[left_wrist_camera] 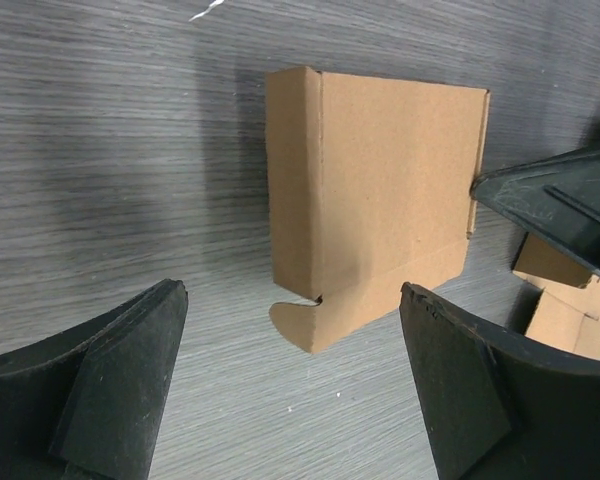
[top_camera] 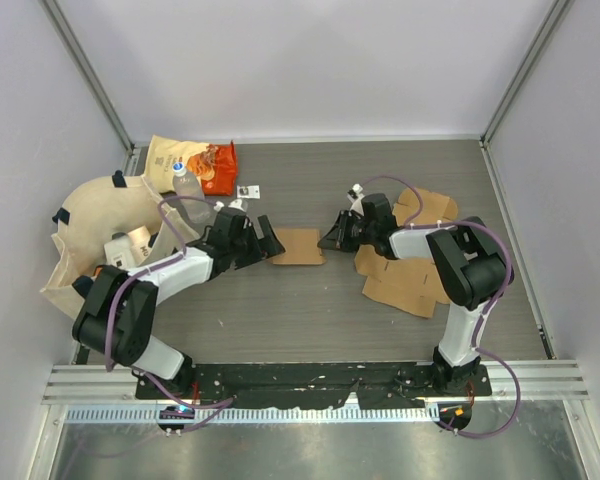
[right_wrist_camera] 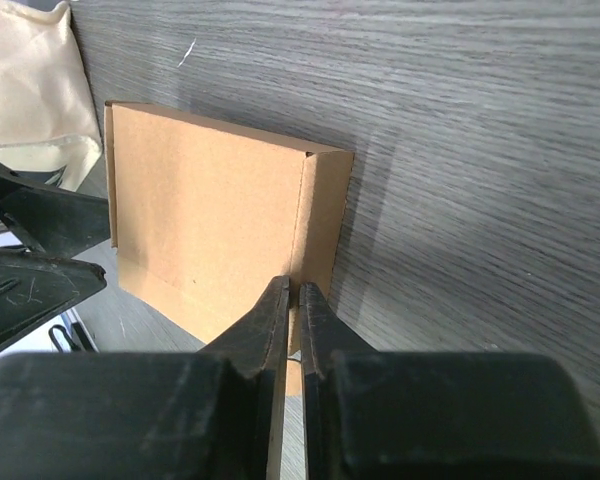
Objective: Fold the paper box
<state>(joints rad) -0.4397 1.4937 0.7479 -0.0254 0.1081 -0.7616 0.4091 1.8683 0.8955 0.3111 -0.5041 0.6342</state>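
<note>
The left claw (top_camera: pixel 268 240) stands wide open just left of the paper box (top_camera: pixel 298 246) on the surface (top_camera: pixel 310 320). The right claw (top_camera: pixel 330 238) is pinched narrow on its right edge.

Overhead view; wrist views share box (left_wrist_camera: pixel 380 190).

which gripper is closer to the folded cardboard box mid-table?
Right. The right gripper has its jaws closed on one edge of the paper box. The left gripper sits just off the opposite side, jaws open, not touching.
</note>
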